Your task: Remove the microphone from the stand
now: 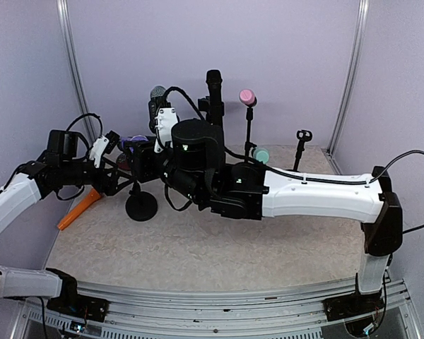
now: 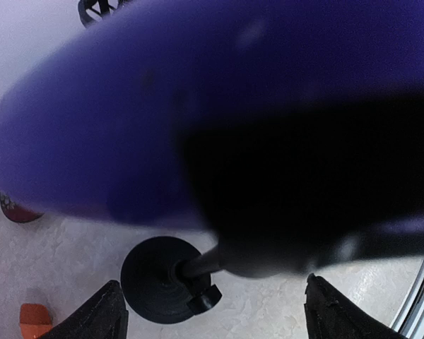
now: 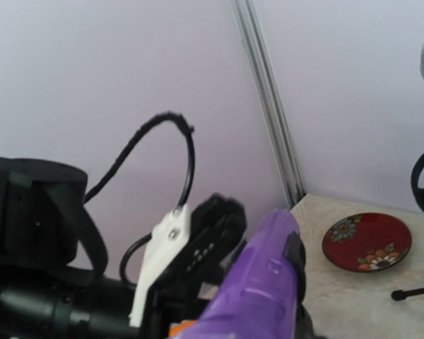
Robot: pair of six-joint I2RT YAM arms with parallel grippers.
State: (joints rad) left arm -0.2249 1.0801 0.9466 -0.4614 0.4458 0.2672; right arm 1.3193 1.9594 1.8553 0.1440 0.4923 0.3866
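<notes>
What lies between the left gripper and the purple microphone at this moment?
Nothing. In the left wrist view the purple microphone fills the frame directly ahead of the left gripper, jaws apart; the stand base sits beyond it.

In the left wrist view the purple microphone is blurred to a smear that fills most of the picture. The upper rod of the stand is lost in a dark blur beneath the microphone. The red plate is largely hidden behind the microphone, and the orange object below it is cut by the edge. Only the fingertips of the left pincer are shown; contact with the microphone cannot be told. From above, the right pincer beside the microphone is in view left of its own wrist.
</notes>
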